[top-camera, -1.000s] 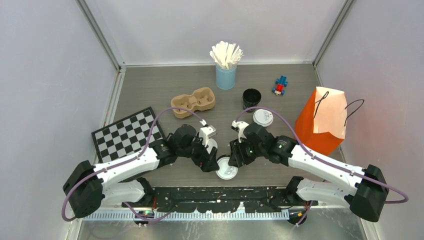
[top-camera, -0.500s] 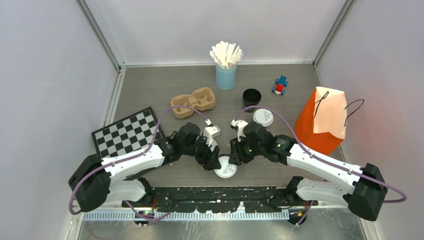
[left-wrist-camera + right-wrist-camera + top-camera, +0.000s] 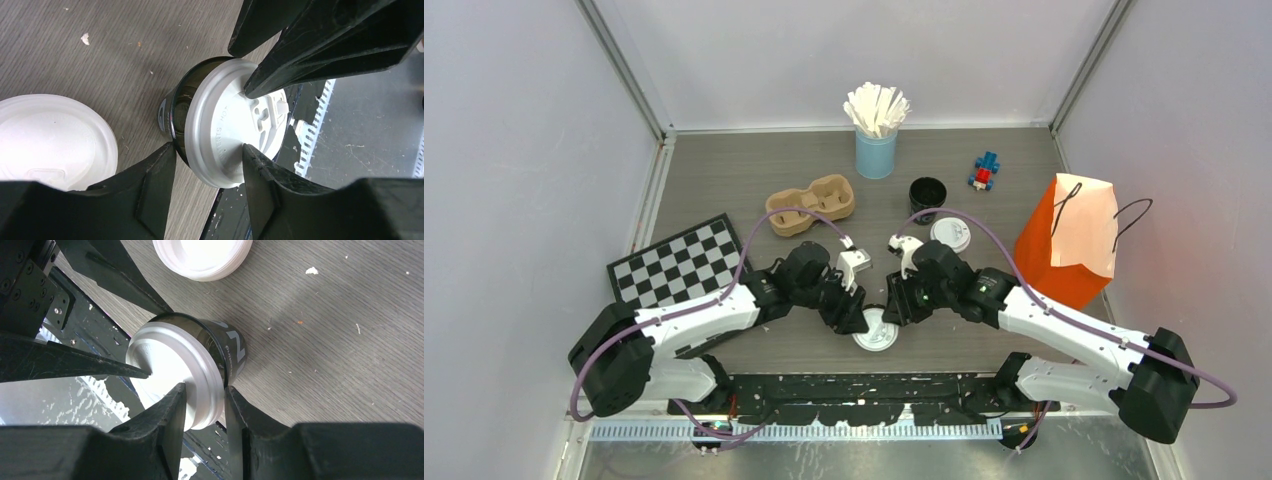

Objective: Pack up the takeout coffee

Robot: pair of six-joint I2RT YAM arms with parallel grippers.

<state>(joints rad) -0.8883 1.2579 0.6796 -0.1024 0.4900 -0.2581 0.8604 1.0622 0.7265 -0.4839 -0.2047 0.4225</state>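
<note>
Standing at the six o'clock edge of the grey wood-grain table (image 3: 724, 170), the coffee cup (image 3: 877, 335) shows a glossy black paper wall with white print under a tilted, not yet seated, round, moulded white plastic sip lid. The right gripper (image 3: 205, 390) has its matte black wedge fingers part-closed and pinching the lid's rim, one on the lid face and one against the cup wall. The left gripper (image 3: 207, 150) straddles the same rim from the nine o'clock side with its jaws partly apart; whether it presses cannot be told. A loose ridged white lid (image 3: 202, 255) lies flat just beside the cup. At one o'clock stands an open black cup (image 3: 927, 197), with another white lid (image 3: 951, 234) near it at its five o'clock. A brown pulp carrier (image 3: 811, 203) with two wells sits at eleven, a light-blue cup of flat white stirrers (image 3: 876, 140) at twelve, a creased orange paper bag (image 3: 1042, 262) at three, a checkerboard (image 3: 679, 268) at nine, and a small blue-and-red block toy (image 3: 985, 172) at two.
</note>
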